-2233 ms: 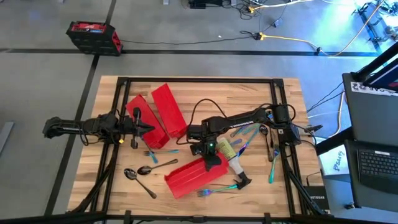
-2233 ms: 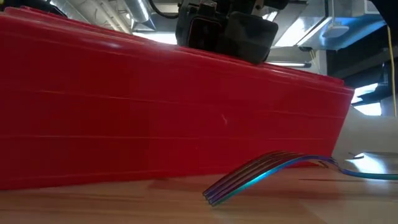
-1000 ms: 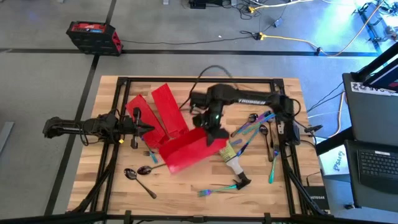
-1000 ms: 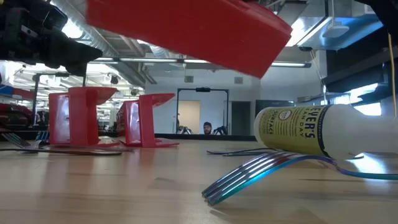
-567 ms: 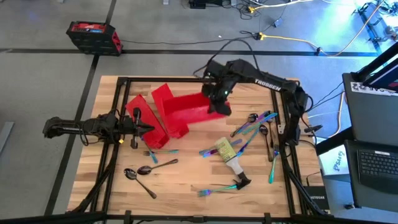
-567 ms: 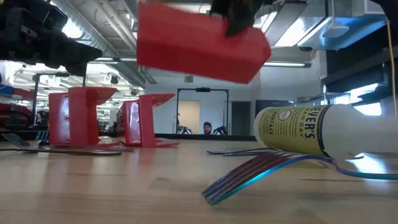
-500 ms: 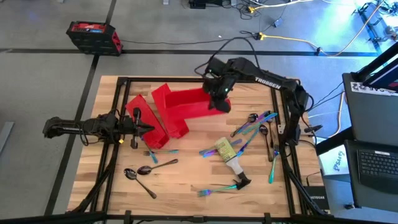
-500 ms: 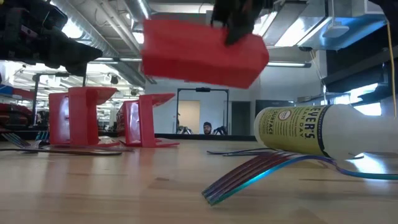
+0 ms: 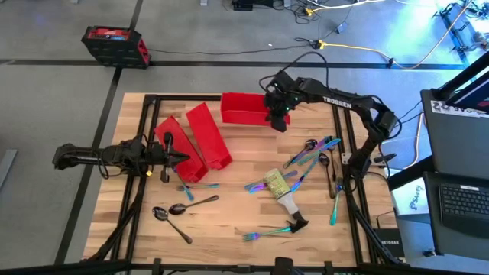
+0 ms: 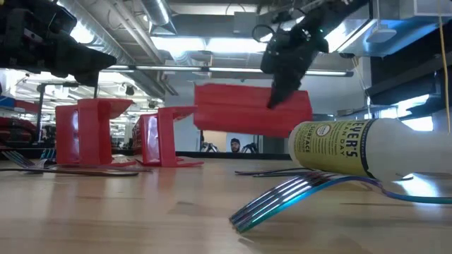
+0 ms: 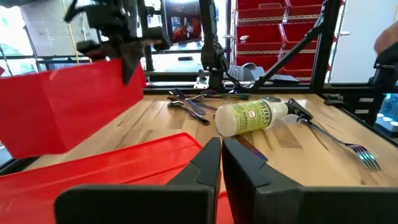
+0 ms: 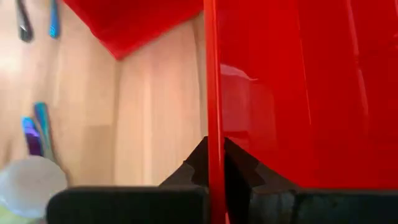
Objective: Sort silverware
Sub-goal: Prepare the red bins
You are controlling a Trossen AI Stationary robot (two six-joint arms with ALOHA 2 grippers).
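My right gripper (image 9: pixel 276 114) is shut on a long red bin (image 9: pixel 244 107) by the table's far edge; the low view shows the bin (image 10: pixel 247 109) above the tabletop. My left gripper (image 9: pixel 180 156) is shut over two other red bins (image 9: pixel 170 150) (image 9: pixel 208 136) at the left; whether it touches them I cannot tell. Iridescent silverware lies loose on the wood: a cluster (image 9: pixel 309 156) at the right, a fork (image 9: pixel 265 232) near the front, spoons (image 9: pixel 170 213) at the front left, a fork (image 9: pixel 187 186). My right gripper pinches the red bin's thin wall (image 12: pixel 210 121) near the bin's right end, one finger on each face of the wall. The fingers (image 10: pixel 281 90) come from above, slanting down. The bin is lifted clear of the table, nearly level, lying along the far edge.
A clear spray bottle with a yellow label (image 9: pixel 281 188) lies on its side at the middle right, among the silverware; it shows large in the low view (image 10: pixel 367 149). A fork (image 9: pixel 335 205) lies by the right frame rail. Bare wood lies at the table's front middle.
My right gripper has carried the red bin from the table's middle toward the far edge and somewhat to the right, and it has risen a little. The bin has turned about and now lies along the far edge, still clear of the table.
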